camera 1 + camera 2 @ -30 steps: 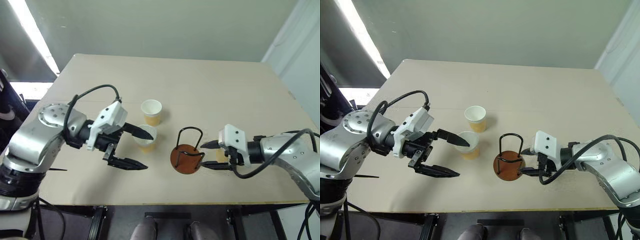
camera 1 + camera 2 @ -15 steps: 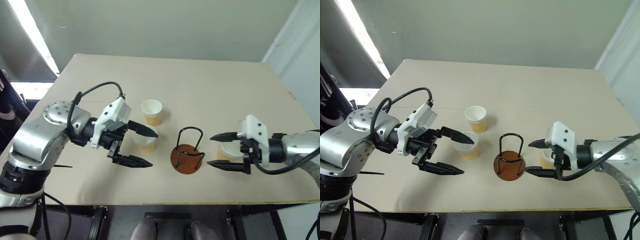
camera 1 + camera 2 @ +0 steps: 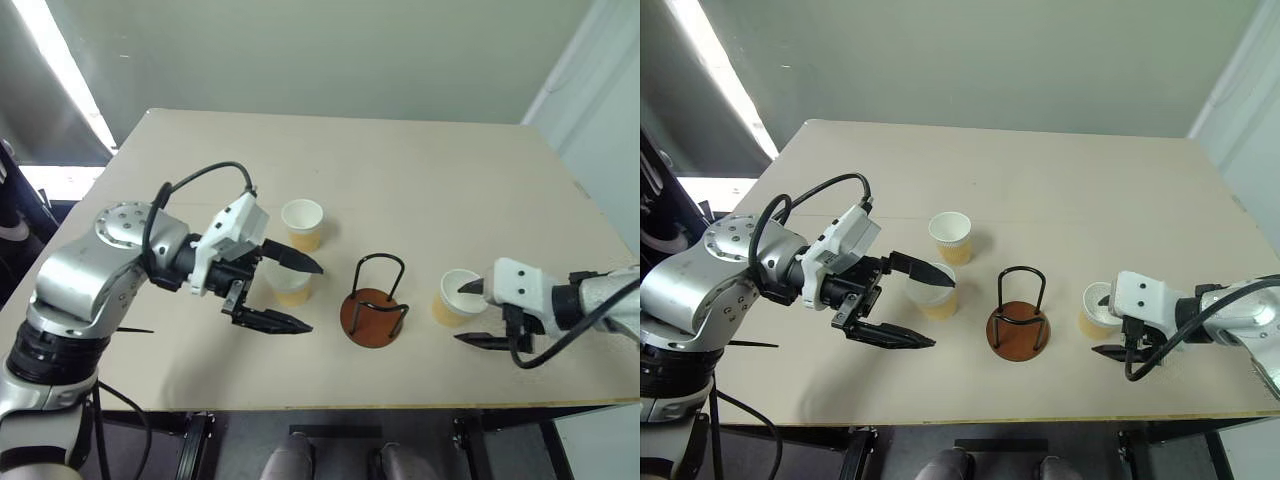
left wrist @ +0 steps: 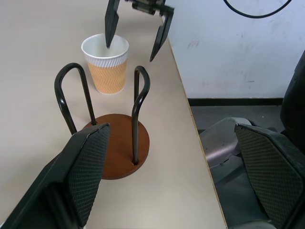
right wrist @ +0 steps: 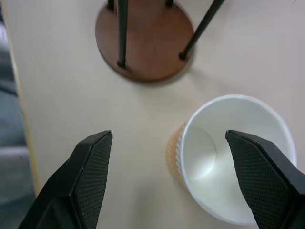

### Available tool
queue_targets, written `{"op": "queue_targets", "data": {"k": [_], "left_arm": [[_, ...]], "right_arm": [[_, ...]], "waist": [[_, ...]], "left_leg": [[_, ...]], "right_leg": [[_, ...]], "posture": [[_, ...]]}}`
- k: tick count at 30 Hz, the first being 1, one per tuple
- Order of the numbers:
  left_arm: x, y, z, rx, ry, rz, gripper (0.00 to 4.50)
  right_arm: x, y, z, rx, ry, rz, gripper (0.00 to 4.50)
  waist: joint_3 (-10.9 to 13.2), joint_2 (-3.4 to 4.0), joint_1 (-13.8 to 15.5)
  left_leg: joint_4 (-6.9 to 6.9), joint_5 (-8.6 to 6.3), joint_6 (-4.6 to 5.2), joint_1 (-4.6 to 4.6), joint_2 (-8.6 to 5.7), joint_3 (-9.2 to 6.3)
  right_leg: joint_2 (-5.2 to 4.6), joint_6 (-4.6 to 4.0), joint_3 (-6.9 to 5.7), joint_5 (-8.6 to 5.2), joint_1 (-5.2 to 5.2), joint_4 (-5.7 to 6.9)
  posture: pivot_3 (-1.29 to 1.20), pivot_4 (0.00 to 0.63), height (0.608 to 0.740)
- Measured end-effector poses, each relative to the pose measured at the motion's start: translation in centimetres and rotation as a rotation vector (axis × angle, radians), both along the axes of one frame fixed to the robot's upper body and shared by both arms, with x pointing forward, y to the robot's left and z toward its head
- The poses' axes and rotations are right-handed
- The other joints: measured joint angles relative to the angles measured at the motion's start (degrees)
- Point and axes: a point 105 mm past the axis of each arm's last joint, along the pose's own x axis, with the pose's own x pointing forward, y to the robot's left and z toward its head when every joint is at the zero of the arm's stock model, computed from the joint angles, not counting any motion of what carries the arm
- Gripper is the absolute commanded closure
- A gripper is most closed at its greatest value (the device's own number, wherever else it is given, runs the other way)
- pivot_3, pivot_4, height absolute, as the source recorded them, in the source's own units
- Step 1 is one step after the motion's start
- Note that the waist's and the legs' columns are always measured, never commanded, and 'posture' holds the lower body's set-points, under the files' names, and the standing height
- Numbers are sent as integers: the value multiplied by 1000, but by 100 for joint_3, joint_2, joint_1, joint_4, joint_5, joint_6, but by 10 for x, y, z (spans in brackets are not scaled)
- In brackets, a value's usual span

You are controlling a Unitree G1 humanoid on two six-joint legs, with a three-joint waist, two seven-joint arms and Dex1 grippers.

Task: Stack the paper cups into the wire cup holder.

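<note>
Three paper cups stand upright on the table. One paper cup (image 3: 302,222) is at the back. A second cup (image 3: 291,288) shows between the fingers of my open left gripper (image 3: 313,298), which hovers over it; contact cannot be told. The third cup (image 3: 455,297) stands right of the wire cup holder (image 3: 375,305), a brown disc with black loops and no cup in it. My right gripper (image 3: 461,315) is open, its fingertips just at that cup's right side. In the right wrist view the cup (image 5: 233,157) sits close to one finger (image 5: 267,181), beyond it the holder base (image 5: 143,40).
The table's front edge (image 3: 400,405) runs close below both grippers and the holder. The tabletop (image 3: 400,170) stretches wide behind the cups. A wall and floor lie past the table's right edge (image 4: 190,114).
My right gripper has opened wider and drawn back to the right, away from the holder, leaving the third cup standing uncovered. The left gripper has hardly moved.
</note>
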Motion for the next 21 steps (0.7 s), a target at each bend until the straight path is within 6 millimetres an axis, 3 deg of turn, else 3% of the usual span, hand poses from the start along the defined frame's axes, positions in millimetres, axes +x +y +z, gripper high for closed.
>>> {"op": "queue_targets", "data": {"k": [6, 7, 10, 18, 21], "left_arm": [[1, -1, 0, -5, 4, 7, 0], [1, -1, 0, -5, 5, 10, 0], [2, -1, 0, -6, 2, 20, 0], [1, 1, -3, 8, 3, 27, 0], [2, 2, -3, 15, -10, 30, 0]], "right_arm": [[10, -4, -9, -72, -22, 42, 645], [11, -4, -12, -82, -21, 50, 809], [13, -8, -15, -105, -19, 56, 1516], [15, -10, -18, -112, -16, 71, 4350], [14, -10, -19, -116, -8, 78, 4435]], "waist": [[0, 0, -1], [0, 0, -2], [0, 0, -2], [0, 0, -4], [0, 0, -4]], "left_leg": [[3, 0, 4, -1, 0, 0], [4, 0, 4, -1, 0, 0], [4, 0, 4, -1, 0, 0], [4, 0, 4, -1, 0, 1], [4, 0, 4, -1, 0, 1]], "right_leg": [[0, 0, -1, 0, 1, -1], [0, 0, -1, 0, 1, 0], [0, 0, -1, 0, 1, 0], [0, 0, -1, 0, 1, 0], [0, 0, -1, 0, 1, 0]], "posture": [[0, 150, 740], [0, 150, 740], [0, 150, 740], [0, 150, 740], [0, 150, 740]]}}
